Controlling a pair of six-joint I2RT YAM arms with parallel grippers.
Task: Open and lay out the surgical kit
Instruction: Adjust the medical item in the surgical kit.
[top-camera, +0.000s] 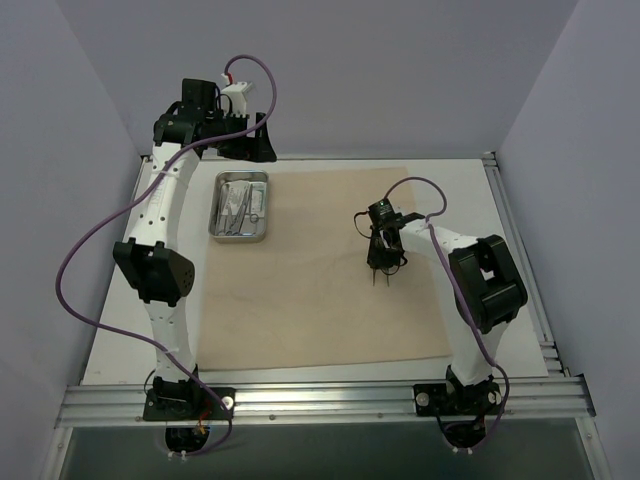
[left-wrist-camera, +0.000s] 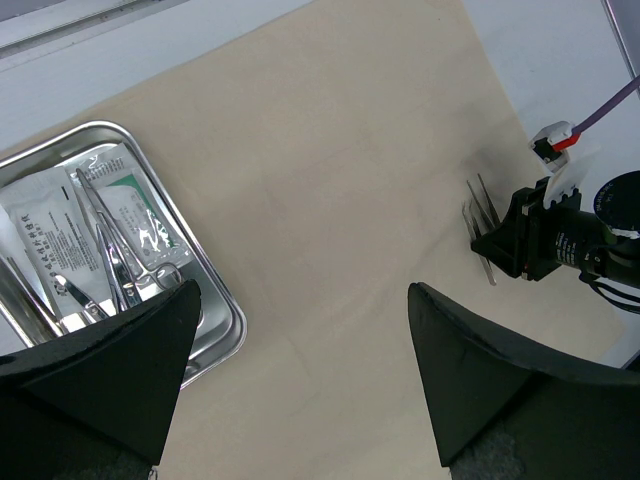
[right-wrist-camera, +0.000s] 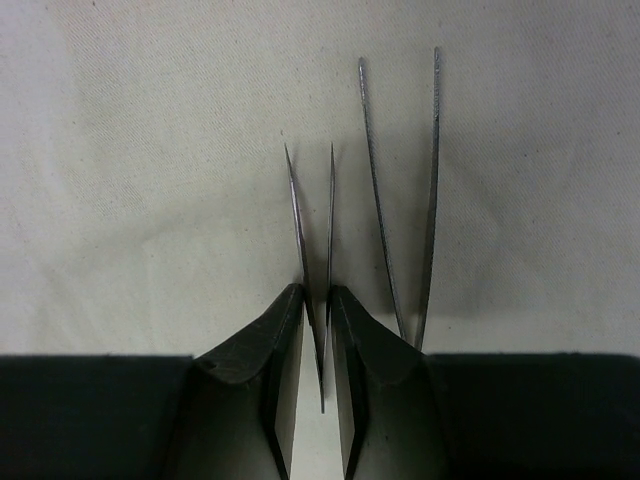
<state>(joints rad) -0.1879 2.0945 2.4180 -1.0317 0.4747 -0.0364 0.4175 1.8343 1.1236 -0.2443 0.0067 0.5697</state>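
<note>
Steel tray (left-wrist-camera: 226, 302) at the far left of the beige cloth wrap (top-camera: 320, 300), near corner cut off behind the left fingers (left-wrist-camera: 500, 385); packet print too small to read. Inside, scissor-handled instruments (left-wrist-camera: 112, 252) over two clear packets (left-wrist-camera: 40, 235). Left fingers spread wide, holding nothing. Right fingers (right-wrist-camera: 250, 390) low on the cloth, pinching pointed tweezers (right-wrist-camera: 296, 220); second tweezers (right-wrist-camera: 428, 200) flat just beside.

Two tweezers (right-wrist-camera: 428, 200), two packets (left-wrist-camera: 45, 235), one tray (left-wrist-camera: 215, 300), one cloth (left-wrist-camera: 340, 200).

A white table (top-camera: 465, 180), edged by aluminium rails (top-camera: 320, 400), sits within plain grey walls (top-camera: 400, 80).
</note>
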